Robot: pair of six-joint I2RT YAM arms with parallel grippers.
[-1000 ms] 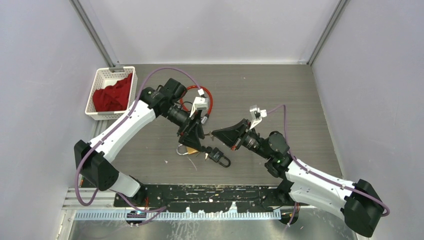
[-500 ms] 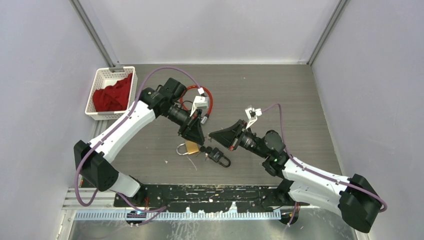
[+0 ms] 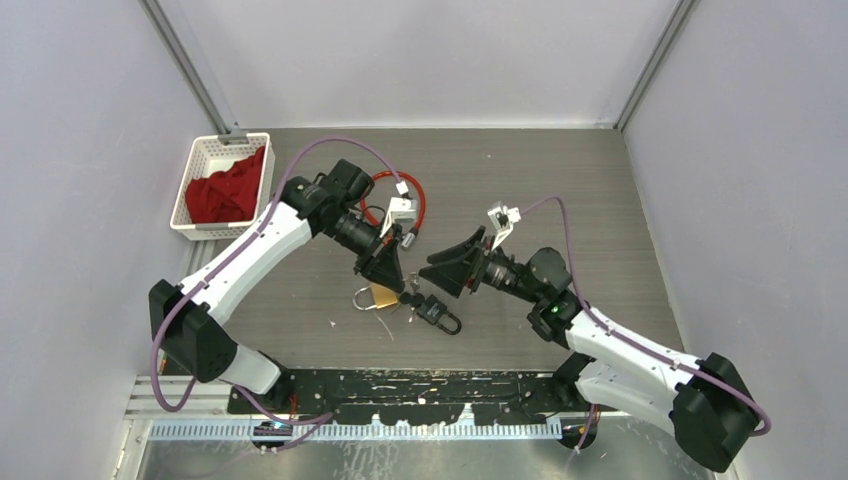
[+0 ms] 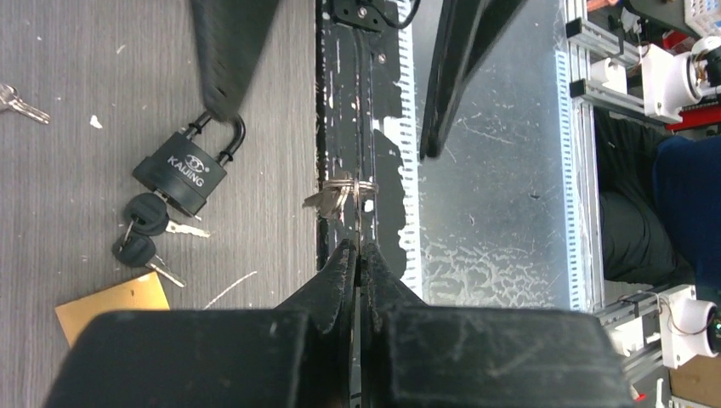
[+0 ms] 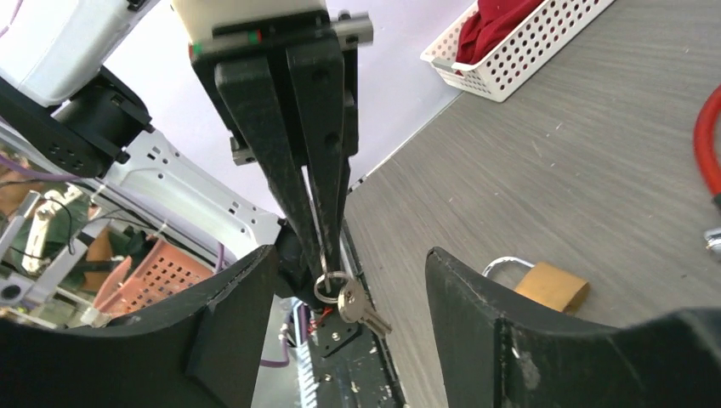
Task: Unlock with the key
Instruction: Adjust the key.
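A silver key [image 5: 361,313] hangs on a small ring [image 5: 330,285] above the table. My left gripper [image 4: 357,248] is shut on that ring, fingertips pointing more sideways than down. My right gripper [image 5: 349,289] is open, one finger on each side of the key without touching it. In the top view the left gripper [image 3: 399,284] and right gripper [image 3: 432,274] meet tip to tip mid-table. A brass padlock [image 3: 380,296] lies just below the left gripper. A black padlock [image 4: 183,170] with two black-headed keys [image 4: 144,229] lies beside it.
A red cable loop [image 3: 400,200] lies behind the left arm. A white basket [image 3: 198,156] with red cloth stands at the far left. Another loose key [image 4: 13,100] lies on the table. The black base rail [image 3: 400,385] runs along the near edge.
My left gripper has closed on the key ring, and my right gripper, shut on the key before, has opened and let go. Both arms shifted slightly.
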